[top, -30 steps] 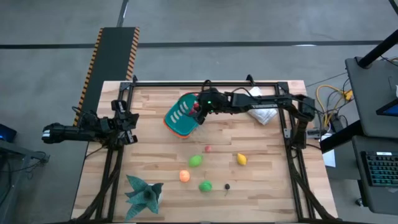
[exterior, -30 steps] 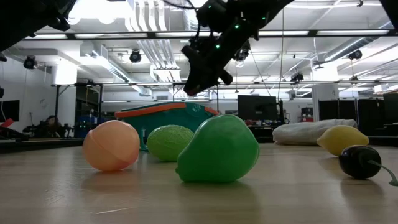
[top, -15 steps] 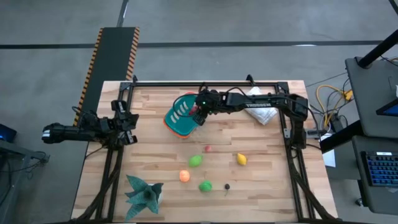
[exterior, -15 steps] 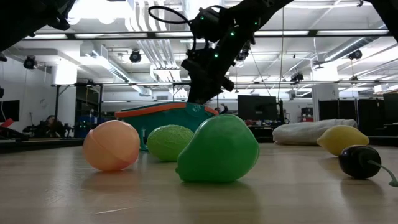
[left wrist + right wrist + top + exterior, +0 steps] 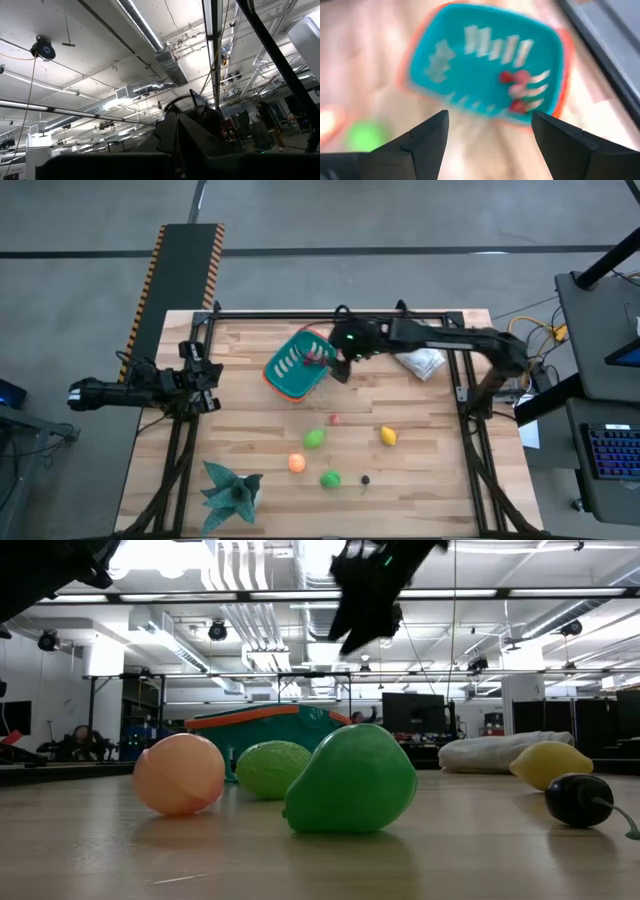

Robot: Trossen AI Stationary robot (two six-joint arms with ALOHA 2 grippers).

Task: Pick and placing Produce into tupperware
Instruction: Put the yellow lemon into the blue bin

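The teal tupperware with an orange rim (image 5: 295, 365) (image 5: 262, 732) (image 5: 485, 70) sits on the table's far middle, tilted. Red produce (image 5: 516, 79) (image 5: 318, 356) lies inside it. My right gripper (image 5: 340, 366) (image 5: 366, 588) (image 5: 489, 117) hovers open above the tub's right rim, holding nothing. On the boards nearer me rest a small red piece (image 5: 335, 419), a green one (image 5: 315, 439) (image 5: 272, 768), a yellow one (image 5: 388, 436) (image 5: 548, 762), an orange one (image 5: 297, 463) (image 5: 180, 773), another green one (image 5: 330, 478) (image 5: 352, 780) and a dark one (image 5: 365, 479) (image 5: 578, 800). My left gripper (image 5: 208, 375) waits at the table's left edge.
A white cloth bundle (image 5: 420, 361) (image 5: 500, 752) lies right of the tub, under the right arm. A teal leafy star-shaped thing (image 5: 232, 492) sits at the near left corner. A dark frame rail (image 5: 330, 313) runs along the far edge. Bare boards stretch between the tub and the produce.
My right gripper has risen from just above the tub and drawn back toward the table's right. The tub and the loose produce have stayed in place.
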